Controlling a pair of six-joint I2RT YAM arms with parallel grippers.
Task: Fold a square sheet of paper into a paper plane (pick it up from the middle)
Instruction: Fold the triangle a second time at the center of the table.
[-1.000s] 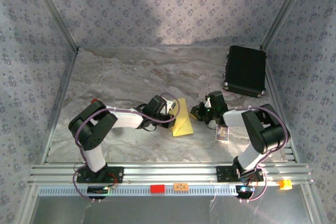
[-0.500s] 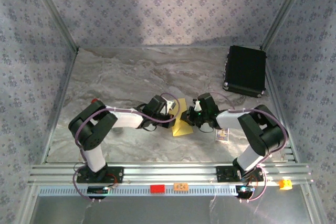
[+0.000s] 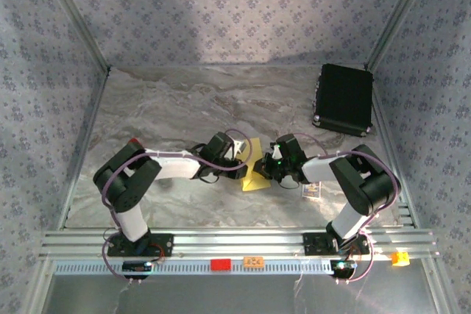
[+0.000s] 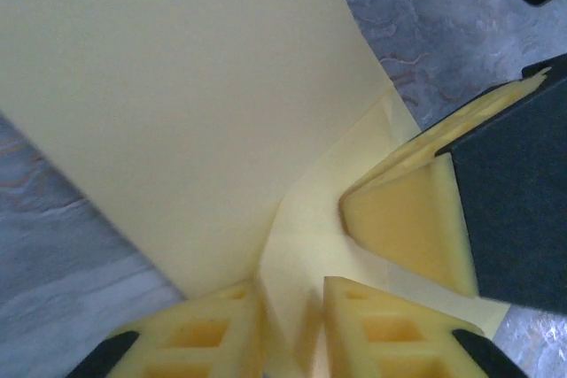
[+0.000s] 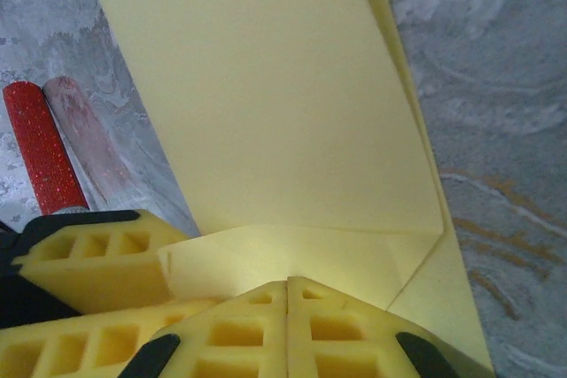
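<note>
Seeing the paper (image 3: 254, 179) folded, lying on the table (image 3: 184, 101) left of the black case (image 3: 344, 98), nearer the arm bases. Reading left gripper (image 4: 292, 334) as slightly parted, paper fold running through the gap, nothing clamped. Reading right gripper (image 5: 288, 307) as fully closed, tips together against a folded flap; can't tell whether any paper is pinched. Also spotting a red-handled tool (image 5: 40, 148) farther left of the case.
</note>
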